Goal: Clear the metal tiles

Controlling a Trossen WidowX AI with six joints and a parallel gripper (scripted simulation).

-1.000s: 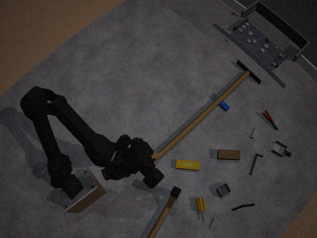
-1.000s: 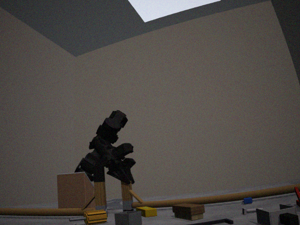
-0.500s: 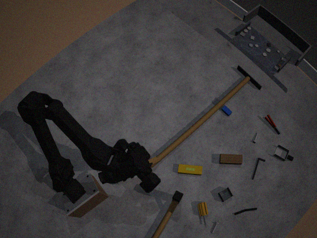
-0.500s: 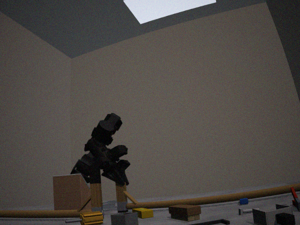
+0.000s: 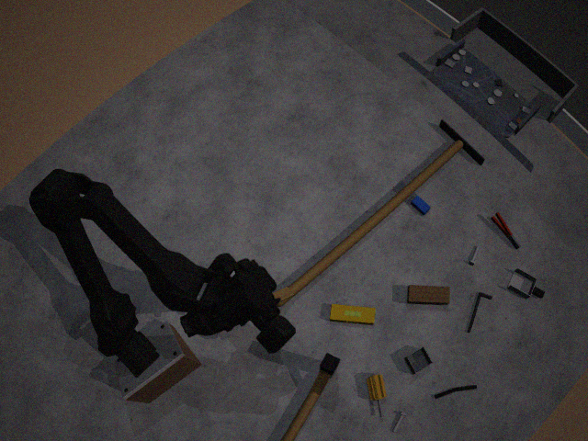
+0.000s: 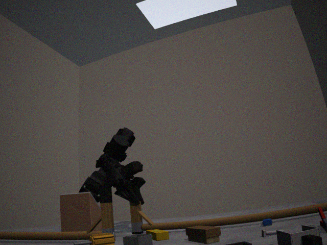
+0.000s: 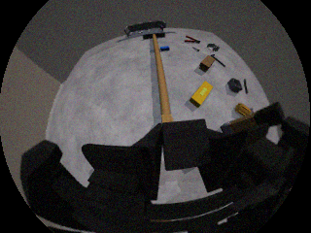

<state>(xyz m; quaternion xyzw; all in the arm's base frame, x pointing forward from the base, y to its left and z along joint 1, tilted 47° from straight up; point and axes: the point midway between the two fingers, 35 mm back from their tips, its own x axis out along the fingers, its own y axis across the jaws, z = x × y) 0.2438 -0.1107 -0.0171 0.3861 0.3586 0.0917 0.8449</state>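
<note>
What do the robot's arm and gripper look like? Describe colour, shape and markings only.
The arm is matte black throughout, built of thick, rounded links with bulky joints. It stands on a pale plate on a brown block. The gripper is black and chunky too. No cables are visible.

Gripper (image 5: 275,296) clamped on near end of long scraper (image 5: 366,225); handle runs diagonally toward bench plate (image 5: 480,92); black blade (image 5: 461,141) on table just short of plate, apart from it; pale tiles (image 5: 468,69) scattered on plate; catch box (image 5: 526,47) beyond.
</note>
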